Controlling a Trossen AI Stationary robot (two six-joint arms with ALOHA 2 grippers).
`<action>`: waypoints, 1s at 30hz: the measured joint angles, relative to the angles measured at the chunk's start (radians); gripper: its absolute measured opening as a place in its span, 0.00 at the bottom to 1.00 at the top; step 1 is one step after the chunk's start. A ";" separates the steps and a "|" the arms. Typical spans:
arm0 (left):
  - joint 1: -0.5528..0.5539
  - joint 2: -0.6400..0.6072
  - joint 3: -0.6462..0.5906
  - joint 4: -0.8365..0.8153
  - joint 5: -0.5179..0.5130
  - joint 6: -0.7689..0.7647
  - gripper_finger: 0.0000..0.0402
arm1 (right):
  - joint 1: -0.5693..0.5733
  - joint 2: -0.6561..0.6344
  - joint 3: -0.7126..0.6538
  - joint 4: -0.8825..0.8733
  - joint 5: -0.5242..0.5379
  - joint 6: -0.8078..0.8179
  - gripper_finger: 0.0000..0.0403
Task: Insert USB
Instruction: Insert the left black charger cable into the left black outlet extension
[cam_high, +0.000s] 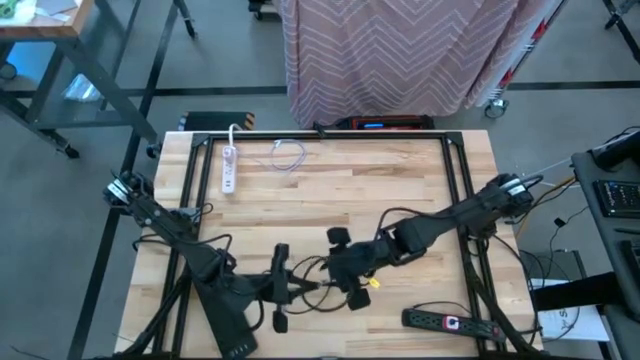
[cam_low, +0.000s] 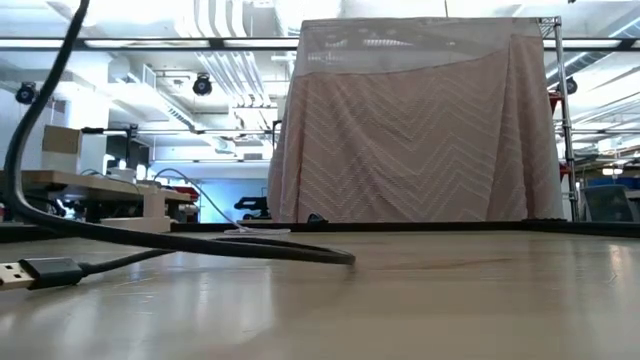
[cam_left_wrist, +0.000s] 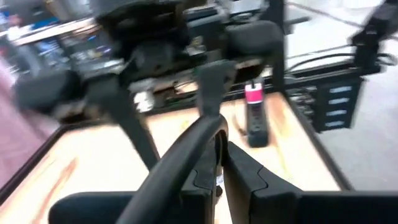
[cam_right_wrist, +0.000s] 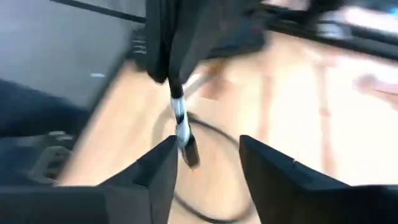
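A black USB cable (cam_high: 310, 268) loops over the middle of the wooden table (cam_high: 400, 180). My left gripper (cam_high: 300, 288) is shut on it above the near middle. The cable's plug end (cam_right_wrist: 188, 149) juts out past the left fingers and hangs in the air between the open fingers of my right gripper (cam_right_wrist: 208, 165), which faces the left one from the right (cam_high: 336, 268). I see no touch there. In the low view another plug (cam_low: 40, 272) on the cable lies flat on the table. My left gripper pinches the black cable (cam_left_wrist: 208, 134) between its two fingers, a short way behind the plug end. The fingers come roughly level from the table's left. The plug end is lifted clear of the table, and the cable behind the fingers droops slack to the tabletop.
A black power strip (cam_high: 450, 322) lies near the front right corner. A white power strip (cam_high: 228, 168) and a thin white cable (cam_high: 287, 155) lie at the far left. A cloth-draped frame (cam_high: 400, 50) stands beyond the far edge.
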 joint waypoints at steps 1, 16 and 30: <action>-0.002 -0.004 0.000 -0.008 -0.032 -0.022 0.00 | 0.017 -0.002 0.000 -0.001 0.067 0.005 0.44; 0.008 -0.009 0.000 0.078 -0.185 -0.129 0.00 | 0.178 0.081 0.000 0.117 0.734 0.083 0.58; 0.008 -0.009 0.000 0.088 -0.313 -0.194 0.00 | 0.128 0.124 0.000 0.248 0.788 0.064 0.32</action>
